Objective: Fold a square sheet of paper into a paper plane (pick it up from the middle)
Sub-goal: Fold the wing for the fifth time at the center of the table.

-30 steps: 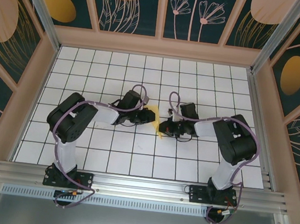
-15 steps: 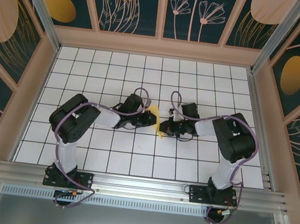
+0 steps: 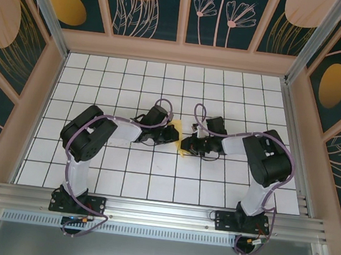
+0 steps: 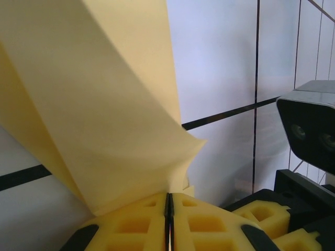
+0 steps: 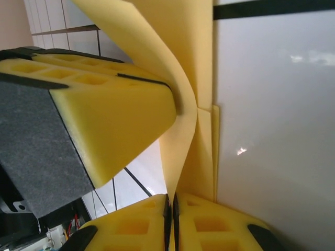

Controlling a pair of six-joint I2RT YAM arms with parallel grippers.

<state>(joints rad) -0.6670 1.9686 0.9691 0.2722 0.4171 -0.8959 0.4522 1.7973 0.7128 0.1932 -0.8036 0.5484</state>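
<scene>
Here, left claw (image 4: pixel 168 198) pinched tight on creased square sheet of paper (image 4: pixel 104 104), right claw (image 5: pixel 171 200) clamped on it too

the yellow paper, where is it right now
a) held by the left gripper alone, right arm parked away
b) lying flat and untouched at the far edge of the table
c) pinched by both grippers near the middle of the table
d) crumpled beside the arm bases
c: the left gripper and the right gripper each have their jaws shut on the square sheet of paper, and the top view shows them meeting mid-table.
</scene>
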